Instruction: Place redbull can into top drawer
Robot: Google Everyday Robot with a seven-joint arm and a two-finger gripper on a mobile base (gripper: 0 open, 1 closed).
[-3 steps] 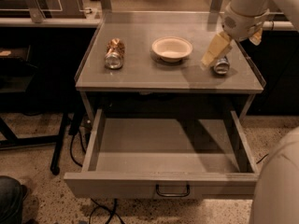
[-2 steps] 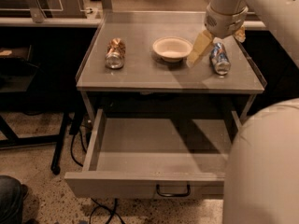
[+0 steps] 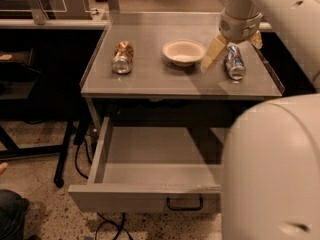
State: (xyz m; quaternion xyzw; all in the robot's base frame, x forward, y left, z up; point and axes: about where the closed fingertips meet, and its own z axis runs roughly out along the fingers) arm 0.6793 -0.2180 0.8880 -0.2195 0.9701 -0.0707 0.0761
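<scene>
The redbull can (image 3: 234, 64) lies on its side at the right of the grey table top (image 3: 150, 79), its silver end facing me. My gripper (image 3: 232, 54) hangs over it from the arm at the top right, open. One tan finger (image 3: 212, 54) is to the can's left and the other (image 3: 257, 39) behind its right, so the can's far end sits between them. The top drawer (image 3: 145, 196) is pulled out below the table, with its dark handle (image 3: 185, 204) on the front panel. Nothing shows inside it.
A brown-gold can (image 3: 123, 57) lies on the left of the table top. A white bowl (image 3: 183, 51) stands just left of the gripper. My own pale body (image 3: 272, 174) covers the drawer's right part. Cables (image 3: 80, 154) and a dark stand's legs are on the floor at left.
The gripper has moved left and down over the redbull can, and its fingers now stand on either side of it. The can has not moved.
</scene>
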